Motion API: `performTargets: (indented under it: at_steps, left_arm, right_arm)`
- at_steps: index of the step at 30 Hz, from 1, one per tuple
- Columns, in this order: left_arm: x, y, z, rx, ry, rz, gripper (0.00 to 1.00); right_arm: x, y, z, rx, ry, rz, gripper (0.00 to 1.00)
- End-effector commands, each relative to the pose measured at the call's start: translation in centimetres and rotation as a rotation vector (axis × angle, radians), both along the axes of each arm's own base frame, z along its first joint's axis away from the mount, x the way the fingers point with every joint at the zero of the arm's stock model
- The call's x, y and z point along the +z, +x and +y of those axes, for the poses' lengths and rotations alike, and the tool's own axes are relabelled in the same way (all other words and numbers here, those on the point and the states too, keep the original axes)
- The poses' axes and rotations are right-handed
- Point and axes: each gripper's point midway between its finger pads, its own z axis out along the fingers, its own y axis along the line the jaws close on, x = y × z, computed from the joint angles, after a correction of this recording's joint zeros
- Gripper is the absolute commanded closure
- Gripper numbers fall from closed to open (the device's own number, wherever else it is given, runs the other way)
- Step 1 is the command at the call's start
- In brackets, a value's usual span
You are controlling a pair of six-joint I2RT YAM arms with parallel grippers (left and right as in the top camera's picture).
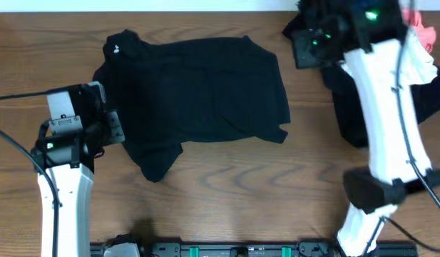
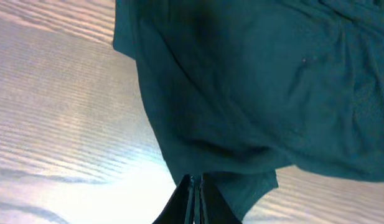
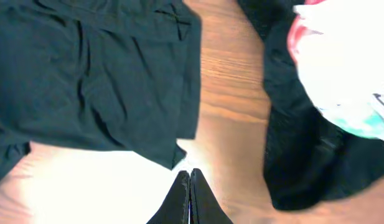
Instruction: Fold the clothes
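Your black shirt [image 1: 198,93] lies spread at the table's [image 1: 241,185] middle, with its white logo [image 1: 116,50] at the far-left corner. One lobe hangs out toward the near-left.

The pile [image 1: 348,100] sits far right: black cloth underneath, a white garment [image 3: 347,68] on top, and a pink garment [image 1: 423,28] at the far edge. A strip of bare wood separates the shirt and the pile.

Your left arm comes up from the near-left. The left gripper [image 2: 196,186] is closed, with its tips well above the shirt's left hem. No cloth is pinched.

Your right arm reaches from the near-right to the far-right and crosses over the pile. The right gripper [image 3: 190,183] is closed with nothing in it, above the bare strip just beside the shirt's right corner.

There is bare wood near, far-left and left of the shirt. A rail [image 1: 241,250] runs along the near edge.
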Motion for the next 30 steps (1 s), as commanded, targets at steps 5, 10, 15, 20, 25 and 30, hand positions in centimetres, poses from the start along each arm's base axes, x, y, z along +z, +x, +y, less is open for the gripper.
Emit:
performTargets:
  at_steps: [5, 10, 15, 20, 25, 30]
  left_arm:
    - [-0.6, 0.3, 0.2, 0.017, -0.011, 0.018, 0.94]
    - [-2.7, 0.8, -0.7, -0.01, -0.069, 0.08, 0.94]
    - [-5.0, 0.6, -1.2, 0.009, -0.129, 0.17, 0.94]
    - [-7.2, -0.9, -1.5, 0.06, -0.169, 0.287, 0.94]
    - [-9.8, -2.6, -1.8, 0.151, -0.215, 0.355, 0.94]
    - [-12.2, -4.4, -3.1, 0.146, -0.225, 0.409, 0.94]
  right_arm:
    - [-0.6, -3.3, -2.3, -0.024, -0.06, -0.051, 0.98]
    - [-4.0, -3.9, -2.1, -0.017, -0.016, -0.123, 0.98]
    - [-9.6, -4.0, -0.5, 0.026, 0.072, -0.076, 0.99]
    - [-14.7, -3.5, 0.7, 0.009, 0.159, -0.017, 0.99]
    - [-17.8, -2.1, 1.6, 0.018, 0.186, 0.01, 0.99]
    - [-20.9, -0.7, 2.3, 0.023, 0.192, 0.049, 0.99]
